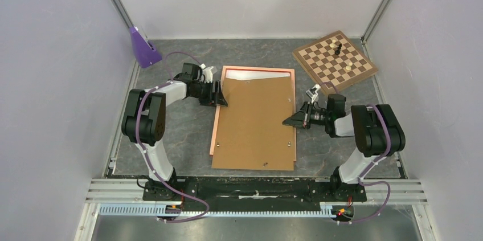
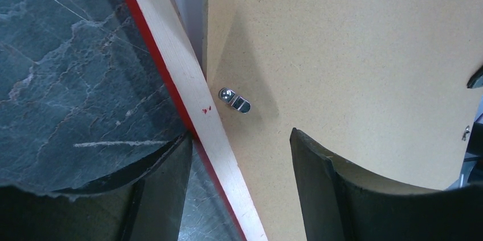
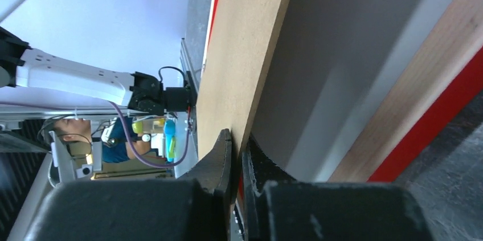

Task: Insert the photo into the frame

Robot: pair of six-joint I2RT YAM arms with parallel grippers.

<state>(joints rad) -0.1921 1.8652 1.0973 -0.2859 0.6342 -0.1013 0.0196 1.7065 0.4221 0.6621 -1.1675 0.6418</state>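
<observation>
The orange-red frame (image 1: 216,127) lies face down in the middle of the table. A brown backing board (image 1: 256,127) rests askew over it. A white strip, the photo's (image 1: 256,74) back, shows inside the frame's far end. My right gripper (image 1: 287,120) is shut on the board's right edge (image 3: 239,53), holding it off the frame rail (image 3: 421,110). My left gripper (image 1: 221,96) is open; in the left wrist view it (image 2: 239,138) straddles the frame's left rail (image 2: 188,81) and the board's edge (image 2: 353,53) near a small metal clip (image 2: 234,99).
A brown chessboard (image 1: 335,58) with a few pieces sits at the back right. A purple object (image 1: 143,48) stands at the back left corner. White walls close in the table on three sides.
</observation>
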